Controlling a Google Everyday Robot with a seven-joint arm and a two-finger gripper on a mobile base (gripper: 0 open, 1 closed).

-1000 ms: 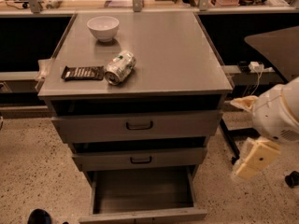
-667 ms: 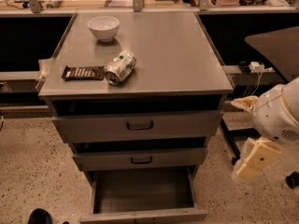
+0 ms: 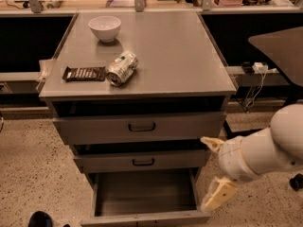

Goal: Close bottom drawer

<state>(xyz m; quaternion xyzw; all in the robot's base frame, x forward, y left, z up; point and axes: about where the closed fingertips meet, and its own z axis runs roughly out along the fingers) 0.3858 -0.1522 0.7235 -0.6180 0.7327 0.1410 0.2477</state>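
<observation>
Grey metal is showing inside the bottom drawer (image 3: 144, 193), which is sitting pulled well out at the foot of the cabinet (image 3: 180, 56). The gripper (image 3: 215, 169) is hovering just beside the drawer's right front corner, its cream fingers (image 3: 218, 195) spreading wide apart and holding nothing. The upper finger is pointing near the middle drawer (image 3: 109, 163). On top, a bowl (image 3: 104, 28), a can (image 3: 121, 68) and a snack bar (image 3: 84, 73) are resting.
</observation>
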